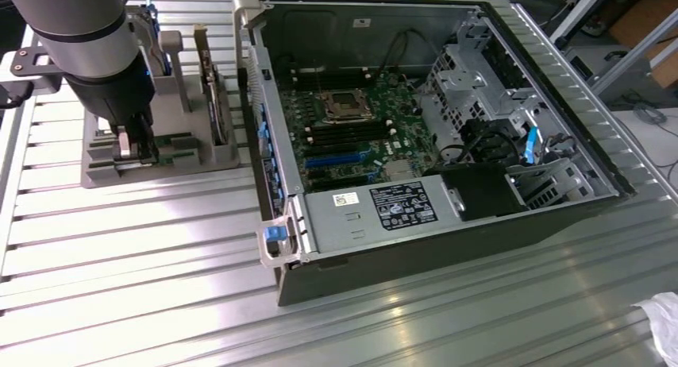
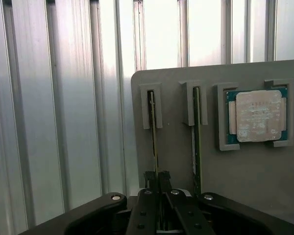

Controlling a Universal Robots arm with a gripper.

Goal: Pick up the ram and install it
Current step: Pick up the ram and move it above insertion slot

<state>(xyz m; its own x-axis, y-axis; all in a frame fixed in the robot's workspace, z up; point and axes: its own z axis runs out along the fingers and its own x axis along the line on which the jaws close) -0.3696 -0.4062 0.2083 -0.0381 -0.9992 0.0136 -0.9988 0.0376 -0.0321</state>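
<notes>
The tool (image 2: 157, 175) is reaching down onto the grey holder (image 2: 176, 147) that is sitting on the ribbed metal worktop (image 1: 127, 264). Its fingers (image 2: 149, 177) are pressing together on the thin top edge of the ram (image 2: 153, 127), which is standing on edge in its slot, directly under the tool and running away from it along the holder. The slot is keeping the stick upright, so its narrow edge is facing up for a pinch from both sides. The ram is not yet out of the holder.

Just beside the tool, a second stick (image 2: 196, 132) is waiting in the neighbouring slot, and beyond that a square silver processor chip (image 2: 256, 116) is lying flat in its own recess.

In the exterior view the tool (image 1: 138, 148) is hanging over the holder, well apart from the open computer case (image 1: 445, 252). The case is lying on its side with the motherboard (image 1: 350, 137) facing up, leaving the board open to reach from above.
</notes>
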